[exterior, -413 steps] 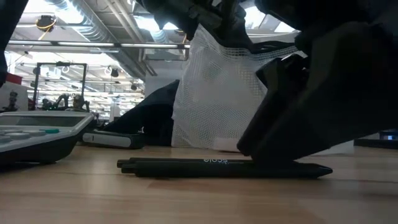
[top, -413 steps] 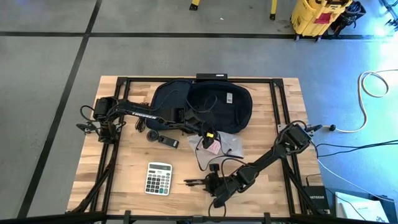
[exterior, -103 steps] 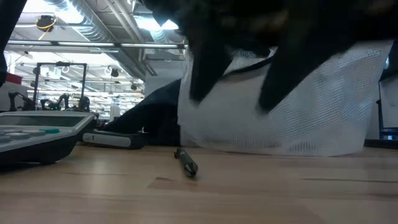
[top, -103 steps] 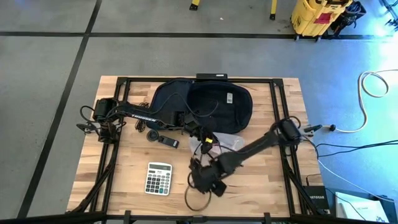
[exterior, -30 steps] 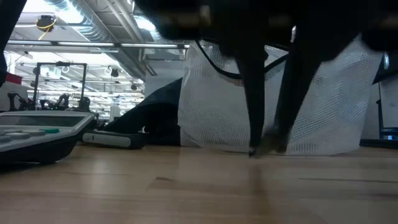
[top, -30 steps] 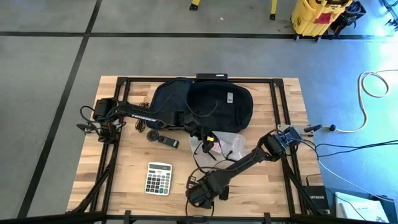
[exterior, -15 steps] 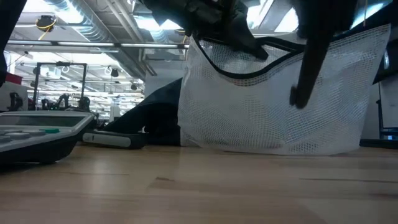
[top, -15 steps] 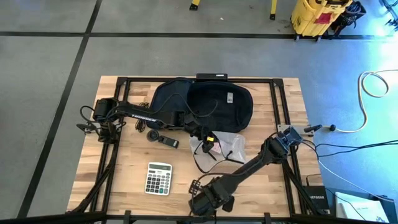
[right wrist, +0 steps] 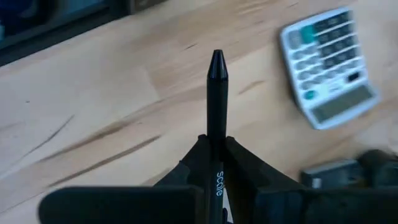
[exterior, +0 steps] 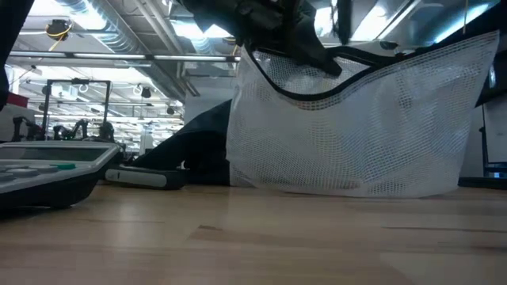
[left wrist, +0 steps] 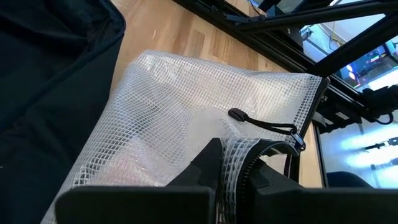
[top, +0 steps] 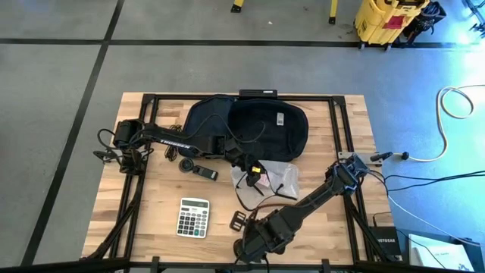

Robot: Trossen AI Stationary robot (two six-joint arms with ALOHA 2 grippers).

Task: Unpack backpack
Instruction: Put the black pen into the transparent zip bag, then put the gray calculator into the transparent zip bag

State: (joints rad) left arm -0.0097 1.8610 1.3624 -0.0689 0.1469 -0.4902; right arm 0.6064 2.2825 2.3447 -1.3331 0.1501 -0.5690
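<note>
1. Backpack [top: 250, 125] is being left lying open at the table's far middle.
2. A white mesh pouch [left wrist: 186, 118] is being pinched tight and held up by the left gripper [left wrist: 233, 177], just in front of the backpack.
3. A black pen [right wrist: 216, 99] is being clamped by the right gripper [right wrist: 214, 152] near the front edge, beside the calculator [top: 193, 218].

Light wood butcher-block table [top: 159, 201] on grey concrete floor [top: 68, 83] with dark tape lines [top: 91, 76]. Yellow cart [top: 386, 19] beyond the far right corner, white cable [top: 455, 106] looped on the floor at right. Low view: ceiling with ducts [exterior: 103, 24], bright strip lights, racks behind.
</note>
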